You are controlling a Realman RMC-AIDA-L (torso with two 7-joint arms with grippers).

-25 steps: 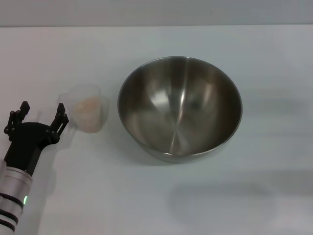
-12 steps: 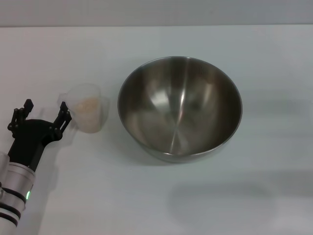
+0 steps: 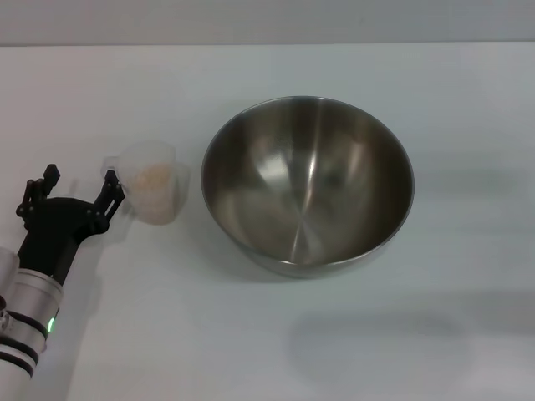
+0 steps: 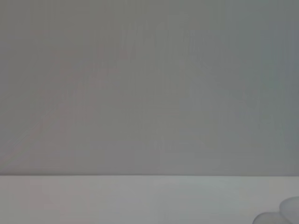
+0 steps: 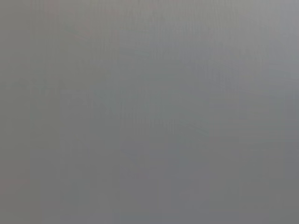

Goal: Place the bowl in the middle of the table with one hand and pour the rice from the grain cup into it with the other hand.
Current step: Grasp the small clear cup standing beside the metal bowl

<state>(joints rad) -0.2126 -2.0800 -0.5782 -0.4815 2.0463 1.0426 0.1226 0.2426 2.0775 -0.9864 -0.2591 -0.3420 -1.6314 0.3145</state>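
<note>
Plain white worktop (image 3: 276, 351) fills nearly whole head view, matte, unmarked. Far edge runs straight across top of view. Behind it, narrow band of flat grey wall (image 3: 267, 21). Soft even light; faint diffuse shadows on worktop surface toward near right. Left wrist view: large grey wall (image 4: 149, 84) above pale worktop strip (image 4: 117, 200). Right wrist view: uniform grey only, nothing distinguishable.
</note>
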